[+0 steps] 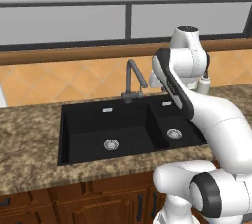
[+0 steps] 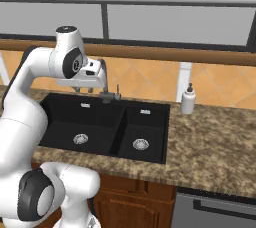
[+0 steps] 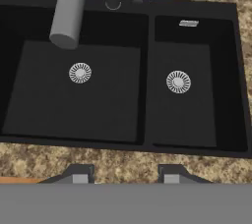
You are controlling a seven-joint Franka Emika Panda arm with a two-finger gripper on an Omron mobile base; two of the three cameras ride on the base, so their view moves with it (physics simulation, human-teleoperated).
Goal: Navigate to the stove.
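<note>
The stove is out of view. I face a black double-basin sink (image 1: 93,125) (image 2: 60,122) (image 3: 113,105) set in a speckled granite counter (image 1: 29,139). My gripper (image 3: 125,175) hangs above the sink's front edge and looks down into the basins. It is open, its two dark fingertips (image 3: 81,174) wide apart with nothing between them. The white arm folds over the sink in both base views.
A grey faucet (image 1: 132,78) (image 3: 69,12) arches over the left basin. A white soap dispenser (image 2: 188,101) (image 1: 203,84) stands on the counter right of the sink. Wooden cabinet doors (image 1: 98,203) run below, and a grey appliance front (image 2: 215,212) sits at lower right.
</note>
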